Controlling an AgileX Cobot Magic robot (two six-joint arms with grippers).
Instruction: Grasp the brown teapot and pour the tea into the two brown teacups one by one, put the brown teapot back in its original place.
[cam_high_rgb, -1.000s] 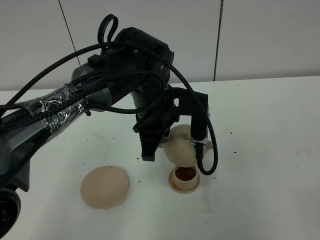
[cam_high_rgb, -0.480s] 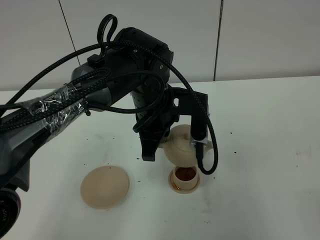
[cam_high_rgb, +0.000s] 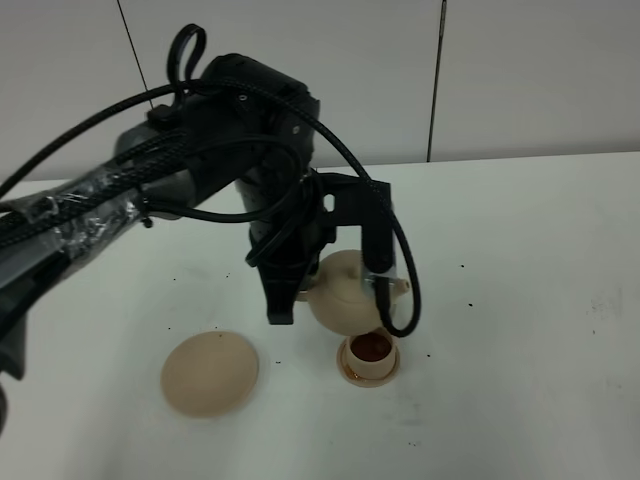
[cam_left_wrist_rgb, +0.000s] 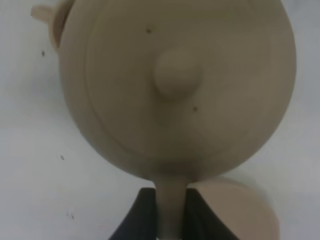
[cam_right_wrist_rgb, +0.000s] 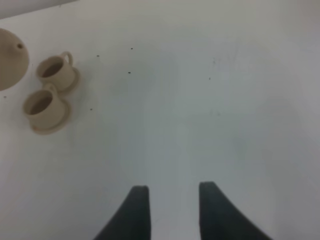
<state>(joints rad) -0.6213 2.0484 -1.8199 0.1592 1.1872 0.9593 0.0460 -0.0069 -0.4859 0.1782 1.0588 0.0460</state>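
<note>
My left gripper (cam_high_rgb: 290, 295) is shut on the loop handle of the brown teapot (cam_high_rgb: 345, 292) and holds it above the table, just over and behind one brown teacup (cam_high_rgb: 370, 357). That cup holds dark tea and stands on its small saucer. In the left wrist view the teapot's lid (cam_left_wrist_rgb: 175, 85) fills the frame, with the handle (cam_left_wrist_rgb: 172, 210) between my fingers. The right wrist view shows both teacups (cam_right_wrist_rgb: 55, 70) (cam_right_wrist_rgb: 42, 107) side by side next to the teapot (cam_right_wrist_rgb: 10, 60). The second cup is hidden in the high view. The wide flat saucer (cam_high_rgb: 210, 372) lies empty to the left. My right gripper (cam_right_wrist_rgb: 172, 210) is open and empty.
The white table (cam_high_rgb: 520, 300) carries small dark specks around the cups. My left arm's black cable (cam_high_rgb: 400, 290) loops down in front of the teapot's spout side. A grey panelled wall (cam_high_rgb: 500, 70) stands behind the table.
My left arm has swung a little to the left, carrying the teapot with it. The teapot's tilt has hardly changed.
</note>
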